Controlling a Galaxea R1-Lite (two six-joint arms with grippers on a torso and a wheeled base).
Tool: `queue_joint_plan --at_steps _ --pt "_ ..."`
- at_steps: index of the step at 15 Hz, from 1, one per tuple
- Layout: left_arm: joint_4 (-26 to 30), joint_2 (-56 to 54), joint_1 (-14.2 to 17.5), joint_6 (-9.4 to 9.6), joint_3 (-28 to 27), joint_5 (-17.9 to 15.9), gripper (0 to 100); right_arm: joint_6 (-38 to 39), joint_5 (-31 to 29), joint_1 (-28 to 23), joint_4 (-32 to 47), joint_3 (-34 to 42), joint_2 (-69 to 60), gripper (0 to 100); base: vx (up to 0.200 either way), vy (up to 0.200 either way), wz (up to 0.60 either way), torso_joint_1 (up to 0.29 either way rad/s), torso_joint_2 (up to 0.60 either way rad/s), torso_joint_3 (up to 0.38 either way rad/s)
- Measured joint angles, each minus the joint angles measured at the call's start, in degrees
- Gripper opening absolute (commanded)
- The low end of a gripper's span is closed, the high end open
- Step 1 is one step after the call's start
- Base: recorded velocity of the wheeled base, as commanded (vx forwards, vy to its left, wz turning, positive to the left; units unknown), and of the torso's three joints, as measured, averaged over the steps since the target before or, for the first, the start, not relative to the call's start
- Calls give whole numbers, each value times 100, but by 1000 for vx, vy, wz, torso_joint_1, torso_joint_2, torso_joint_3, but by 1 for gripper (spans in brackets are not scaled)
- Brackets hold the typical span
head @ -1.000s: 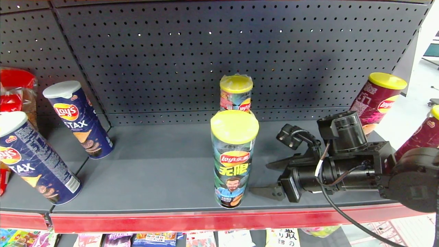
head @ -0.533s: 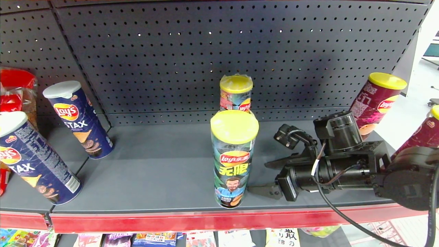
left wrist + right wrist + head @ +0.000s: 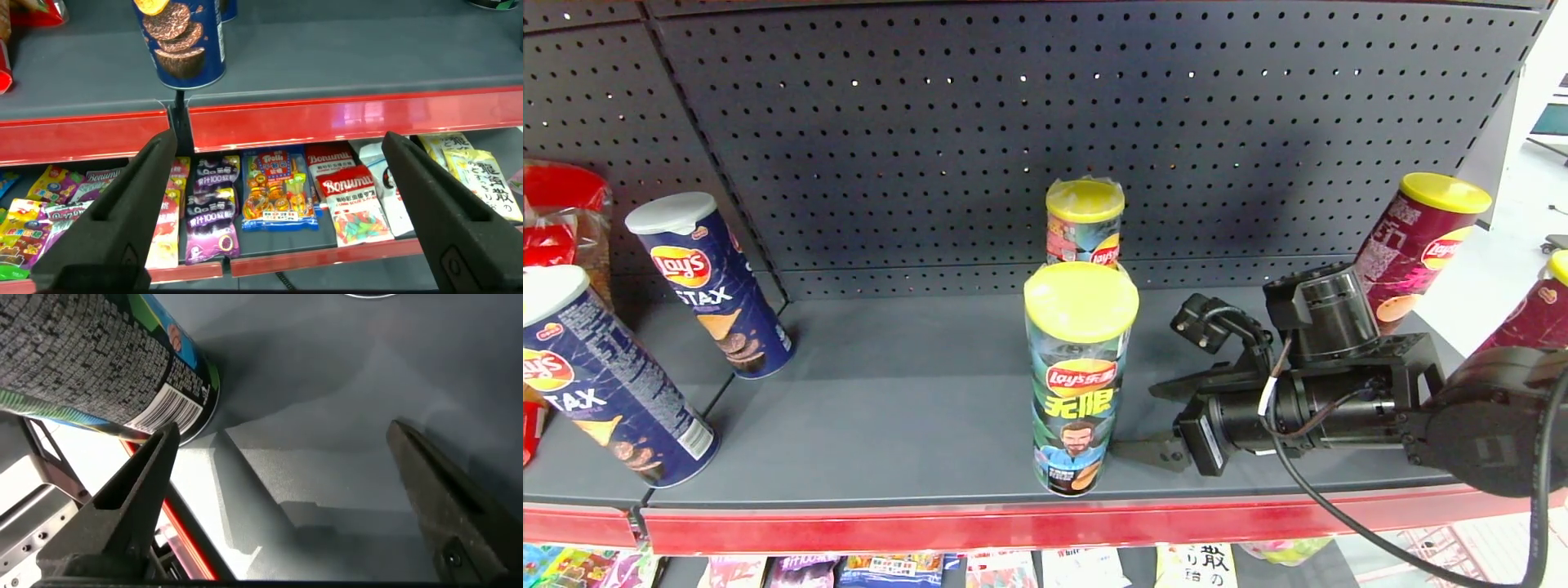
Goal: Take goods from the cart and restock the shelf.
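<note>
The yellow-lidded chip can [image 3: 1076, 384] stands upright at the near edge of the shelf [image 3: 890, 400], just left of the right gripper [image 3: 1137, 420]. The gripper's jaws gape wide and empty, pointing left toward the can's lower half, so the right arm is the nearer one.

Even, fairly bright light from above falls on the shelf [image 3: 890, 392], leaving only soft shadows beside the blue cans [image 3: 715, 286]. The floor [image 3: 1494, 278] at the far right is washed out white. The blue cans at left and the maroon cans [image 3: 1417, 237] at right lean outward, bent by the lens.
</note>
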Motion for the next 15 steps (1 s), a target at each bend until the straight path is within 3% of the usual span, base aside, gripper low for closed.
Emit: queue_joint_plan --at_steps 15 --pt "2 0 0 0 0 2 100 88 -57 105 -7 -33 66 100 0 0 0 0 0 0"
